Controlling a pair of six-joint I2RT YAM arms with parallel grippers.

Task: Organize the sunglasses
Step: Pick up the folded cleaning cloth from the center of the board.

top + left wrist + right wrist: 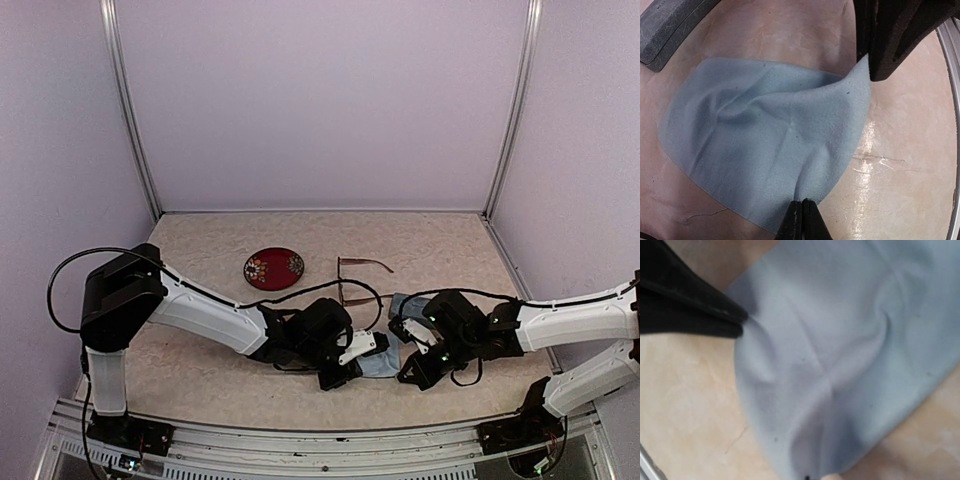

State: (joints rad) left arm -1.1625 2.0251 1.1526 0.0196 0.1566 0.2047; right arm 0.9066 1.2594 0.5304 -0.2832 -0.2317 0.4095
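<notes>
A reddish-brown pair of sunglasses (356,268) lies open on the table behind both grippers, and neither gripper touches it. Between the grippers hangs a light-blue cloth (380,358) (765,140) (840,365). My left gripper (345,370) (802,217) is shut on its near edge. My right gripper (415,368) (869,62) is shut on the opposite corner, which is lifted. In the right wrist view my own fingertips are almost hidden under the cloth, while the left gripper's black fingers (695,310) pinch the cloth at the left.
A round red case (273,268) sits left of the sunglasses. A dark oblong case (670,25) lies beyond the held cloth. The table's metal front rail (952,100) runs close by.
</notes>
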